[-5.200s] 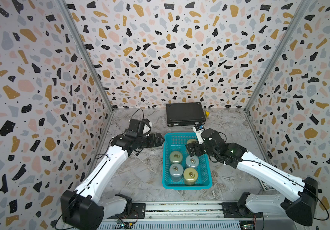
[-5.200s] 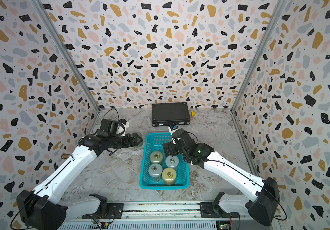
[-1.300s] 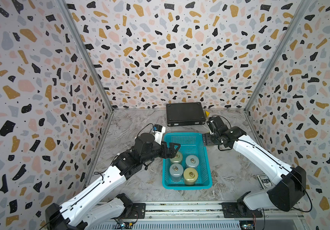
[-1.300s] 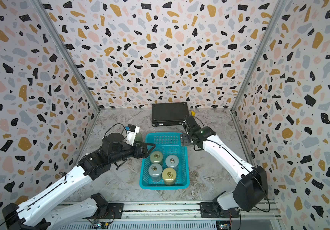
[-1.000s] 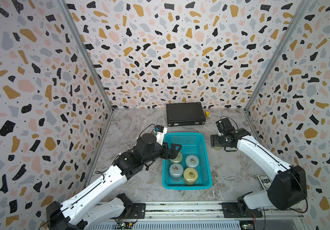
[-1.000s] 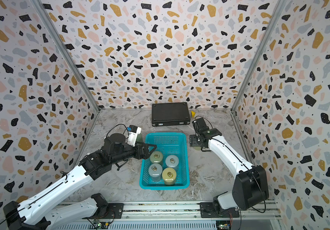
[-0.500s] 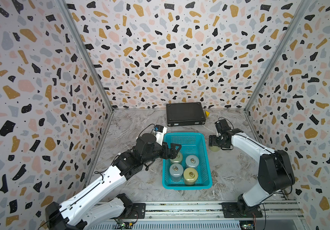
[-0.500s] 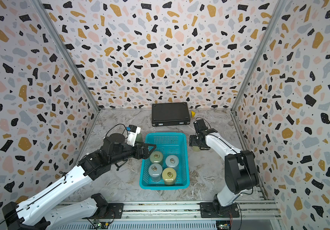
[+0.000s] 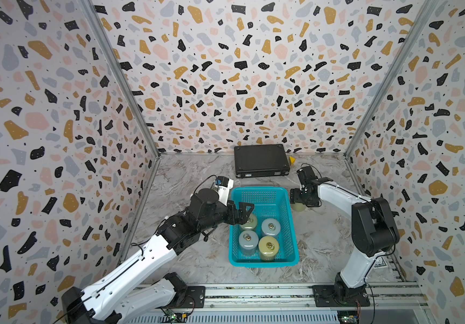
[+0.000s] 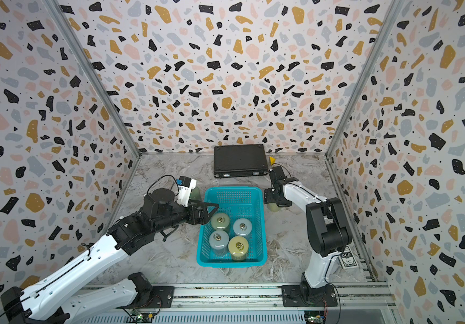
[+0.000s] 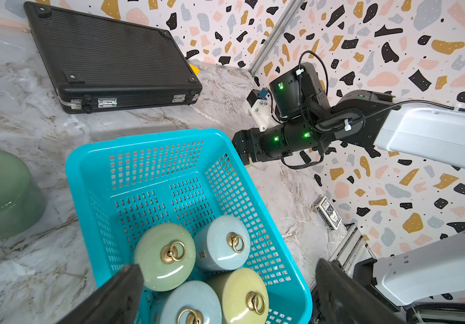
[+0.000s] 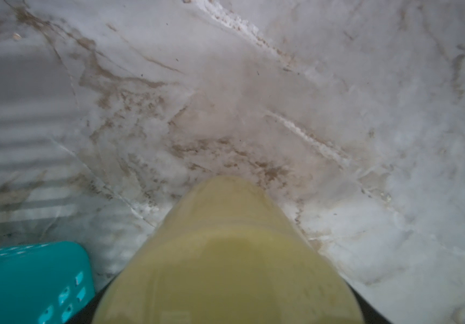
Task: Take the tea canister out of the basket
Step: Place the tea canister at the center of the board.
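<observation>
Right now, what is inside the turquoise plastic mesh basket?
The basket holds four upright ring-lidded canisters: pale green, olive-yellow, two pale blue. Lids hide their contents; the open left gripper overlaps the green one's edge.

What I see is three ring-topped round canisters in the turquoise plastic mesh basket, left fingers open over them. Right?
No: four, not three. The left wrist view shows two greenish ring-topped canisters and two pale blue ones in the turquoise plastic mesh basket. The left fingers are open over them.
</observation>
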You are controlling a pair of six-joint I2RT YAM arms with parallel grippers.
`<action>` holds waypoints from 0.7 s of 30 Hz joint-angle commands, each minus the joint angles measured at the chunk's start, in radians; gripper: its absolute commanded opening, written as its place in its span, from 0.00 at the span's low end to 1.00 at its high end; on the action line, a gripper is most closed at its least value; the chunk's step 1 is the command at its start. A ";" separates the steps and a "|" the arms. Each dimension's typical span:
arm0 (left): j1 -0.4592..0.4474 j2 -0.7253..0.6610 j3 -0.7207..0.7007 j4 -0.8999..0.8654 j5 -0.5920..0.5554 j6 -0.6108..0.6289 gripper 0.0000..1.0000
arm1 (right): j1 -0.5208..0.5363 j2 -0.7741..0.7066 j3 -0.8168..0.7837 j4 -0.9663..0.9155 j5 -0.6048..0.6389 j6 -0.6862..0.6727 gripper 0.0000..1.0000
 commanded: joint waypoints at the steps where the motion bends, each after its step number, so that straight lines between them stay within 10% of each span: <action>1: -0.007 -0.016 0.018 0.014 -0.014 0.000 1.00 | -0.002 -0.007 0.048 0.027 0.015 -0.004 0.73; 21: -0.007 -0.009 0.027 -0.001 -0.010 0.006 1.00 | -0.002 -0.051 0.029 0.008 0.009 -0.003 0.99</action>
